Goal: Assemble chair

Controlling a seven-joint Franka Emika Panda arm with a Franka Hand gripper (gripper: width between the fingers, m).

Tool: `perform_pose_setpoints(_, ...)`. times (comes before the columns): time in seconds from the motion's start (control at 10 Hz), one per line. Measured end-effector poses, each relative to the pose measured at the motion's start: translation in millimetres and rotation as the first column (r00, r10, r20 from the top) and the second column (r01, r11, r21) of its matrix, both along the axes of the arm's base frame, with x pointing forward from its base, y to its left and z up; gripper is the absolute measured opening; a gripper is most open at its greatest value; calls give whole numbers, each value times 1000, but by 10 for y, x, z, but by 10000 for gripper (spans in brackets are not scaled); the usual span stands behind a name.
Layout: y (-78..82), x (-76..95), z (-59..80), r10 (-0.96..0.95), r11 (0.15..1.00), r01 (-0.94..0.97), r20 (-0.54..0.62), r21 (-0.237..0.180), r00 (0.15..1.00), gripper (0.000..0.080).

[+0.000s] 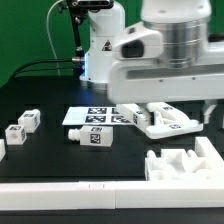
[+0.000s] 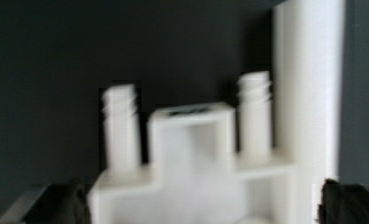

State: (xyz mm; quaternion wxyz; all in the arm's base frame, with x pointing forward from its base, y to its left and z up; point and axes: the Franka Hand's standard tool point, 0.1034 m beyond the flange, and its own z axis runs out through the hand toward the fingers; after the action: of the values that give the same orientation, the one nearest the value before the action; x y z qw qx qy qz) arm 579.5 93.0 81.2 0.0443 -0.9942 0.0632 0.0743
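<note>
The chair is in loose white tagged parts. In the wrist view a white chair piece (image 2: 199, 160) with two ribbed pegs and a long bar beside them lies between my gripper (image 2: 202, 208) fingers (image 2: 56, 205). The jaws stand open on either side of it, with a thin gap at each side. In the exterior view a flat piece (image 1: 165, 122) lies at the right under the arm. The piece between my fingers is the chunky notched block (image 1: 185, 160) in front of it. Small tagged blocks (image 1: 30, 120) and a short tagged part (image 1: 92, 138) lie to the left.
The marker board (image 1: 92, 115) lies flat in the middle of the black table. A long plain white border rail (image 1: 100, 198) runs along the front edge. The robot's base (image 1: 100, 45) stands behind, with cables at the back left.
</note>
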Motion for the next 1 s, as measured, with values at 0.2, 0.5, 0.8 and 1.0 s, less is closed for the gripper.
perform_pose_setpoints(0.2,599,-384,129,-33,999,33,7,1,999,649)
perform_pose_setpoints(0.5,768,-475,141,-13,1000,13,11,-5,1000,649)
perform_pose_setpoints(0.8,1034,-629,44,-7,1000,8,56,-9,998,649)
perform_pose_setpoints(1.0,1397,-958,-138,70,998,-70,79,-6,994,649)
